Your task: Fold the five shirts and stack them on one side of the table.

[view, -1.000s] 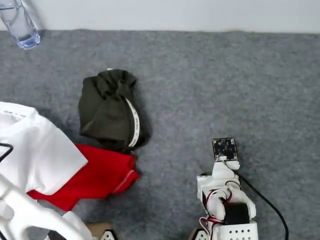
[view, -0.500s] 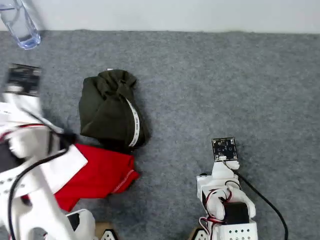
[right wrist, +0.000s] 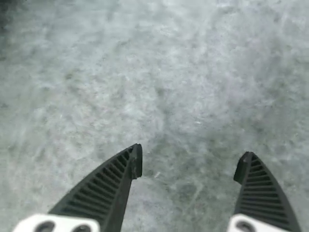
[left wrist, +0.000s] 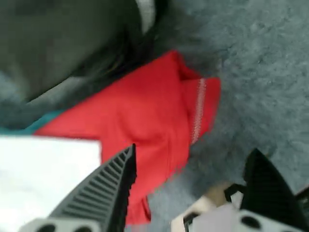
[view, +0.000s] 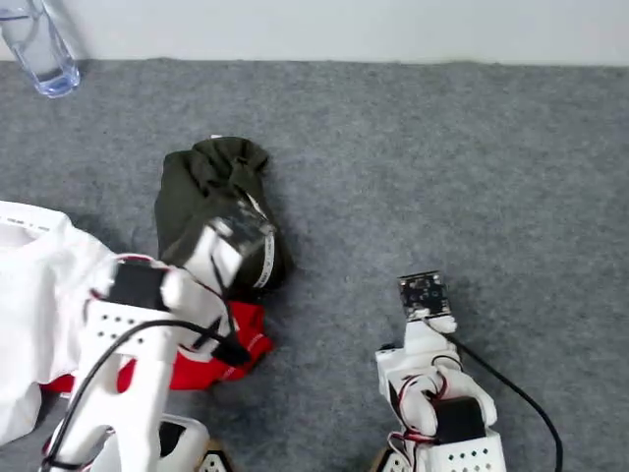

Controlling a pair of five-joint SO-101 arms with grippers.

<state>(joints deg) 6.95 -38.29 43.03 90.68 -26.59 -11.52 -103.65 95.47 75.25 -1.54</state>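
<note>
Between right jaws: bare table (right wrist: 183,87), free passage ahead.
Between left jaws: red shirt (left wrist: 145,121) in the way.
Beyond left jaws: dark shirt (left wrist: 63,43).
Beside left jaws: white shirt (left wrist: 43,169).

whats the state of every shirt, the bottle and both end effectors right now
dark green shirt, bunched up, not folded flat
red shirt, lying flat, partly under the white shirt
white shirt, loose and unfolded, overlapping the red one
bottle, clear, appears upright
left end effector, open, empty, above the red shirt's edge
right end effector, open, empty, above bare table
</note>
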